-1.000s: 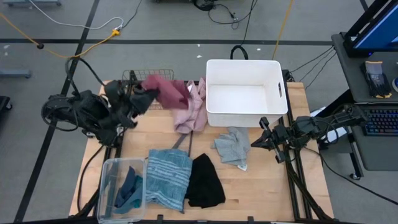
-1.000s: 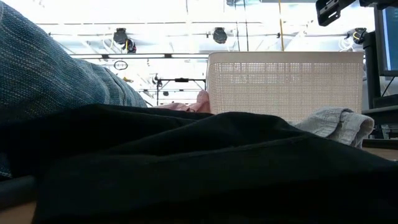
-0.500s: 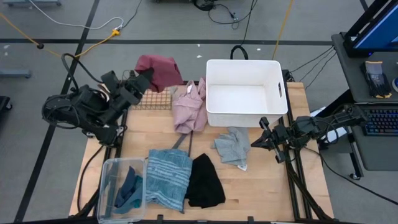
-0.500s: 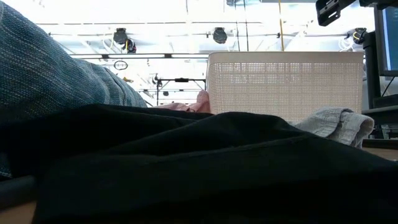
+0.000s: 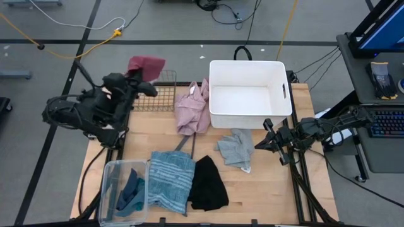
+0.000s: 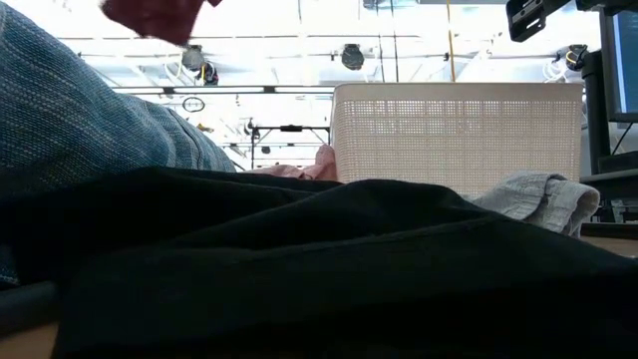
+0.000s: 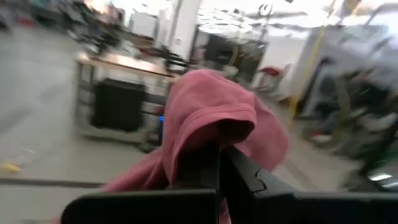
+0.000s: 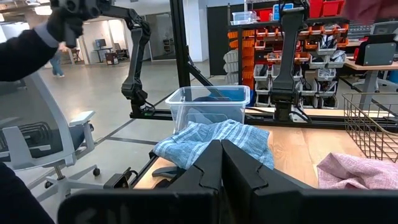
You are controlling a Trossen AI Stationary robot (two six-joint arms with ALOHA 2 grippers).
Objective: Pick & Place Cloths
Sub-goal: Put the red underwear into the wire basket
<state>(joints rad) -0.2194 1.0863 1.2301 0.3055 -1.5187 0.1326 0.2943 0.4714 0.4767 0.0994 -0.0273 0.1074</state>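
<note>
Mostly the maroon cloth (image 7: 211, 118) drapes over the left gripper (image 7: 219, 163).

A robotics lab or workshop: a wooden desk (image 5: 271, 183) on a metal frame over grey concrete floor, cables (image 5: 95, 38) trailing at eleven o'clock, red and orange parts bins (image 8: 261, 37) on shelving, an office chair (image 8: 43, 143).

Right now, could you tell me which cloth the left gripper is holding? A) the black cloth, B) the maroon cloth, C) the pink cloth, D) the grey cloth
B: the left gripper is shut on the maroon cloth, lifted past the table's far edge near the wire basket, while the pink cloth, grey cloth and black cloth lie on the table.
</note>
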